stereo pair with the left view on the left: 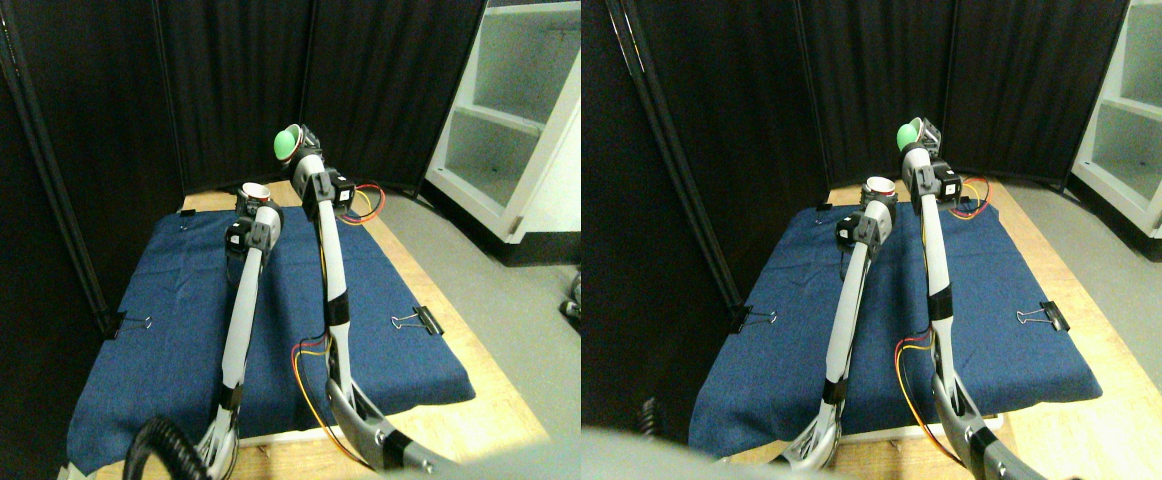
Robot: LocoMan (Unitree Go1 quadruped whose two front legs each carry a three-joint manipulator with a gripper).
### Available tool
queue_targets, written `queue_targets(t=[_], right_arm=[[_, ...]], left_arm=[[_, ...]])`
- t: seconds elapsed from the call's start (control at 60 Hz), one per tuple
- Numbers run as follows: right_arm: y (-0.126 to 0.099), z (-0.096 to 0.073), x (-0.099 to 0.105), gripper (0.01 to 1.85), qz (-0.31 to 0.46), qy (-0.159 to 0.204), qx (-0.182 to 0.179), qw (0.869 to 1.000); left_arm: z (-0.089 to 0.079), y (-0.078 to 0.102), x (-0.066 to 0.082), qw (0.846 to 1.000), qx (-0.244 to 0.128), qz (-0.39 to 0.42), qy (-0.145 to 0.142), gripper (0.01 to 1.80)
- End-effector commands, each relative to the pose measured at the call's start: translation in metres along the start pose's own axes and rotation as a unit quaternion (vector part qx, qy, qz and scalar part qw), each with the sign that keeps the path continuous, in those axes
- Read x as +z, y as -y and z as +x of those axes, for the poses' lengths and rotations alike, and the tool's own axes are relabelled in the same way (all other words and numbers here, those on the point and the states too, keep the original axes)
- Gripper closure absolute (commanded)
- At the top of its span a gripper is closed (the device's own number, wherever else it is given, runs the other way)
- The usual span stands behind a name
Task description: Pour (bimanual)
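Note:
Both manipulators reach out over a blue cloth. My left gripper holds a small red cup with a white rim, upright, near the cloth's far edge. Higher and just to the right, my right gripper holds a cup with a green ball in it, lifted and tilted toward the left, above the red cup. What the red cup contains cannot be seen. The jaws are small and mostly hidden behind the cups.
The blue cloth is fastened to a wooden board with binder clips. Black curtains close the back and left. A white shelf unit stands at the right on grey floor.

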Motion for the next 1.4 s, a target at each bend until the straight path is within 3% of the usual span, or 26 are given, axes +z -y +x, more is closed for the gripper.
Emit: queue_targets(t=[0.017, 0.35, 0.6, 0.733, 0.95, 1.117, 1.4], right_arm=[[-0.006, -0.003, 0.009, 1.53, 0.005, 0.015, 0.025, 1.0], [-0.008, -0.002, 0.001, 1.53, 0.009, 0.007, 0.024, 1.0], [-0.011, 0.002, -0.008, 1.53, -0.024, -0.004, 0.062, 0.998], [-0.011, 0.001, -0.01, 1.53, -0.028, -0.008, 0.047, 0.998], [-0.011, 0.002, -0.009, 1.53, -0.034, -0.018, 0.069, 0.997], [-0.011, -0.001, -0.012, 1.53, -0.054, -0.012, 0.039, 0.998], [-0.01, 0.002, -0.015, 1.53, -0.09, -0.02, 0.049, 0.995]], left_arm=[[0.0, 0.007, -0.003, 1.0, -0.024, 0.0, -0.008, 1.48], [-0.008, 0.016, -0.001, 1.0, -0.026, -0.002, -0.006, 1.48], [-0.009, 0.014, 0.002, 0.999, -0.034, 0.008, -0.008, 1.48], [-0.008, 0.015, 0.002, 0.999, -0.03, 0.0, -0.013, 1.48], [-0.006, 0.015, -0.001, 1.0, -0.028, -0.005, -0.009, 1.48], [-0.005, 0.016, -0.003, 0.999, -0.031, -0.005, -0.016, 1.48], [-0.008, 0.021, -0.003, 0.999, -0.029, -0.006, -0.012, 1.48]])
